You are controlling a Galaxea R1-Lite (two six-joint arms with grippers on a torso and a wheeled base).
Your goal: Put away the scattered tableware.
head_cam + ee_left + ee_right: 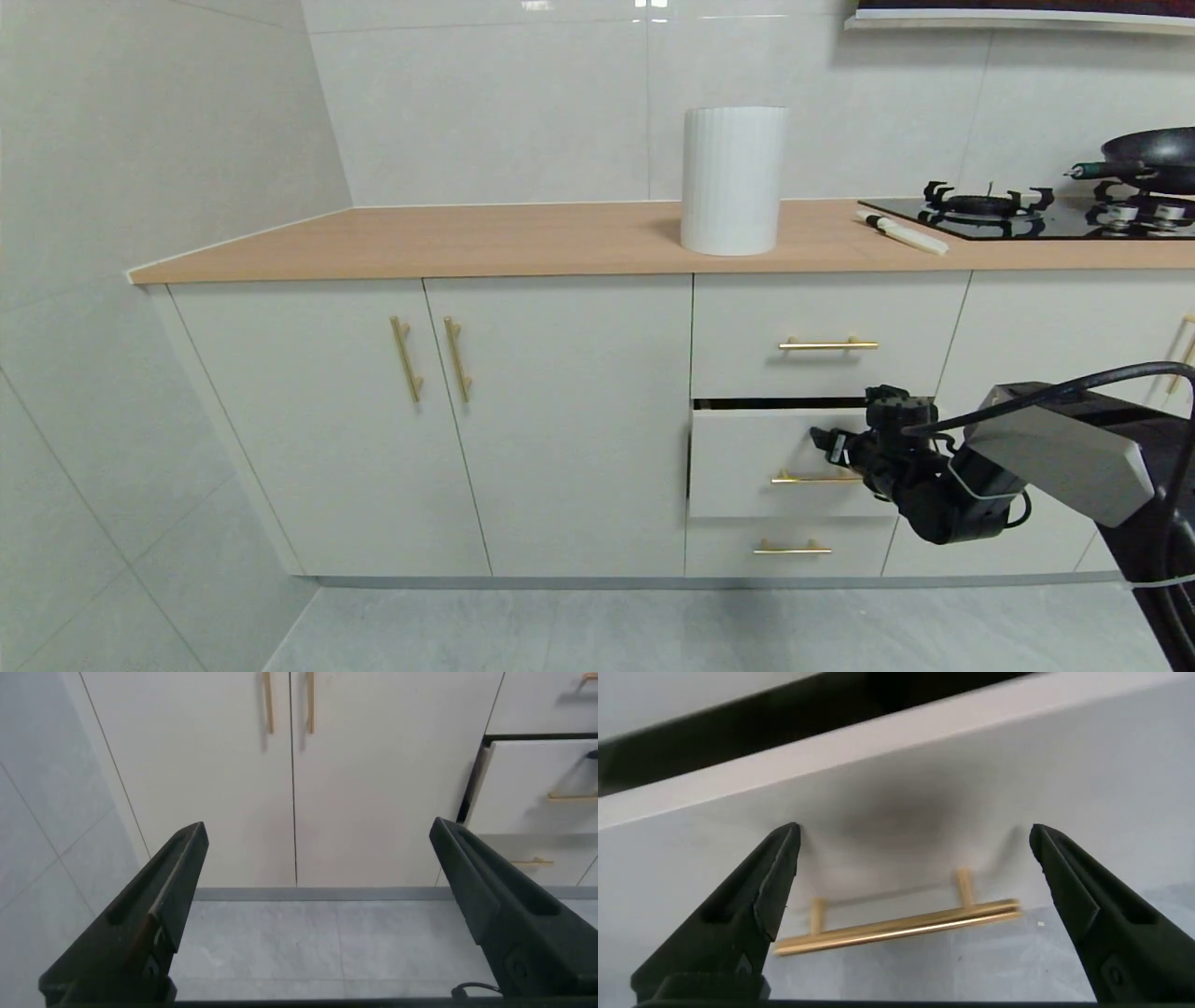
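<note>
1. Progress: late, imo. The middle drawer [747, 453] is only cracked open, w/ a dark gap along its top. The drawers above & below sit flush.
2. My right pincer [829, 448] is at that drawer's front, fingers apart, w/ the brass handle [896, 926] lying between them, not clamped on it. Can't tell if a finger touches the bar.
3. My left pincer [318, 831] is spread wide w/ nothing in it, low down, facing the double-door cabinet [187, 765] & the floor.
4. On the counter: one white utensil w/ dark tip [901, 232] lies flat on the surface [467, 238], toward its right end & near the front edge. It's between the white ribbed canister [733, 179] & the gas hob [990, 210], just beside the hob. Not in my pincers.
5. Left to do, as I judge it: push the drawer shut.
6. Hard to make out:
   - whether the utensil is a knife or sth else;
   - the drawer's inside & the canister's contents, both hidden;
   - the surface past the hob, cut off at the right, so more tableware may lie there.
</note>
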